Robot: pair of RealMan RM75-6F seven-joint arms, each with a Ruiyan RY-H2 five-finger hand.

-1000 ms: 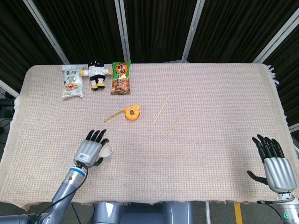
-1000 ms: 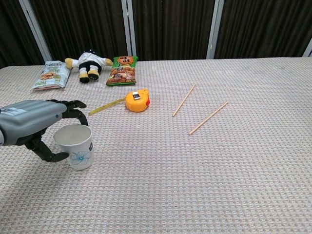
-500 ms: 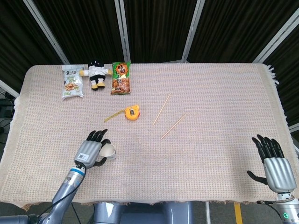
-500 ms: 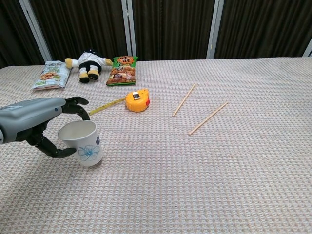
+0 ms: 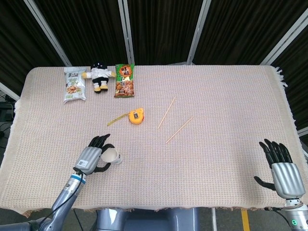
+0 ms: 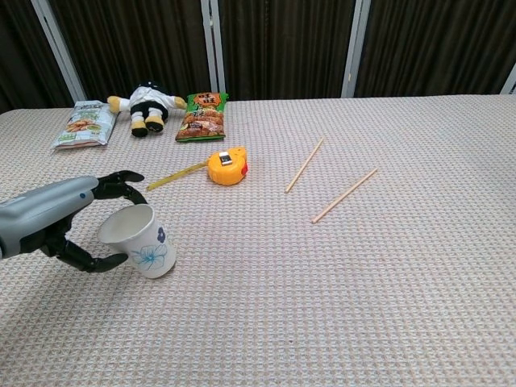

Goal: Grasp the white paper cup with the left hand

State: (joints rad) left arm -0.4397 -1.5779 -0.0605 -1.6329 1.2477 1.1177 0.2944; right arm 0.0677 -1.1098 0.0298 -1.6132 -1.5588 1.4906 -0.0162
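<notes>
The white paper cup (image 5: 110, 155) (image 6: 139, 240) with a blue flower print is at the front left of the table. It is tilted, with its mouth leaning toward my left hand (image 5: 91, 158) (image 6: 60, 218) and its base edge on the cloth. That hand wraps around it, its fingers (image 6: 122, 178) curled behind the rim and the thumb low against the near side. My right hand (image 5: 281, 169) hovers over the front right corner with its fingers spread, holding nothing. It shows only in the head view.
An orange tape measure (image 6: 226, 166) with its tape pulled out lies just behind the cup. Two wooden sticks (image 6: 344, 195) lie mid-table. Two snack bags (image 5: 124, 80) and a plush toy (image 5: 99, 75) sit along the far left edge.
The cup has gone from upright to tilted and slid slightly right. My left hand has rotated and stayed open around it. The right hand has not moved.
</notes>
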